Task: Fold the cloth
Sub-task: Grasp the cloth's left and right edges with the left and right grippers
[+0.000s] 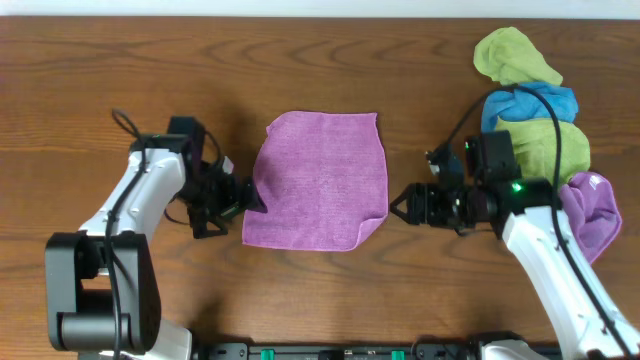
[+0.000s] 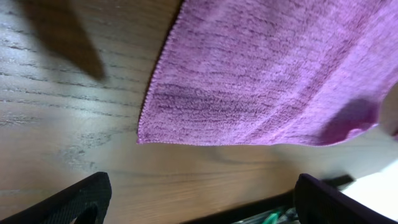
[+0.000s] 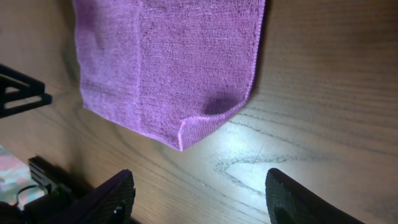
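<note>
The cloth is found spread flat at the middle of the table, between the two arms. In the overhead view the left gripper is seen at the cloth's left edge. The right gripper is seen just beside its near right corner. Whether the left one touches the fabric cannot be told from that view.

The wrist views supply what the overhead does not. The left fingers are shown wide apart with nothing held between them, the cloth's hem lying just beyond. The right fingers are likewise apart, with nothing clamped. A small turned-up lip at the cloth's near right corner is recorded most clearly in the right wrist view.

Only the overhead shows the pile of other cloths, green, blue and lavender, at the far right of the table, well apart from the cloth.
</note>
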